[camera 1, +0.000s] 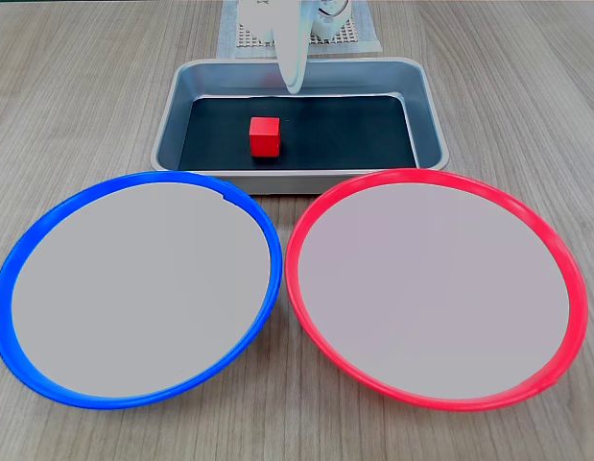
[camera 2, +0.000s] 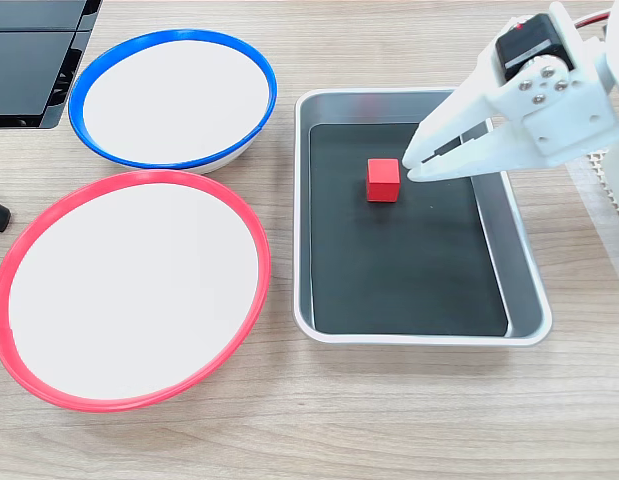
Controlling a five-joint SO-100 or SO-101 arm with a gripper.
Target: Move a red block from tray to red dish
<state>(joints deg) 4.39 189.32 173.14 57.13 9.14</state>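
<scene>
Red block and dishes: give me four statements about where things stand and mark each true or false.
1. The red block lies on the tray's black floor. True.
2. The red dish already holds the block. False: that dish holds nothing.
3. The gripper is above the tray, beside the block. True.
4. The fingers are clamped on the block. False: they are near each other, short of the block.

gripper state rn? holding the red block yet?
Gripper: nearly closed, only a thin slit between its fingers, holding nothing; the red block sits loose in the tray beside its tips.
</scene>
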